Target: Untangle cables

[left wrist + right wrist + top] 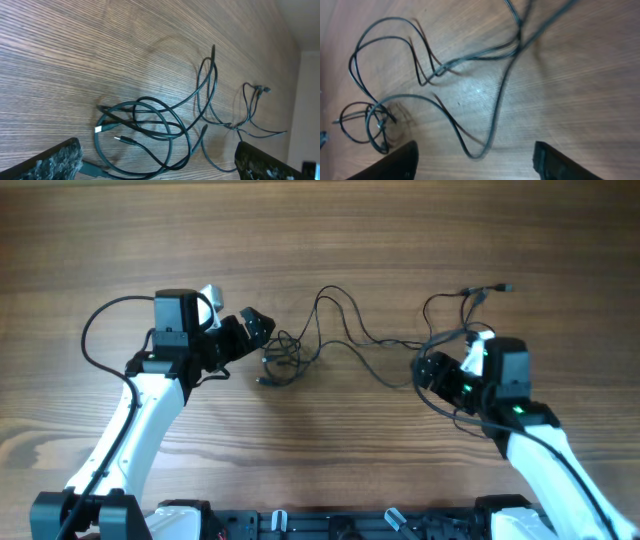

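The cables (285, 355) lie mid-table, coiled at the left and trailing in loose loops rightward. The left gripper (262, 330) stands released beside the coil. The right gripper (422, 370) has its fingers apart astride a loop, grasping nothing.

Soft, even light from above, with faint shadows. Pale sheen on the table (480, 90) in the right wrist view, with blurred cables (518, 47) near its top edge.

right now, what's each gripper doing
left gripper: open, holding nothing, with the cables bunched just ahead of it
right gripper: open, with a cable loop between its fingers, not clamped
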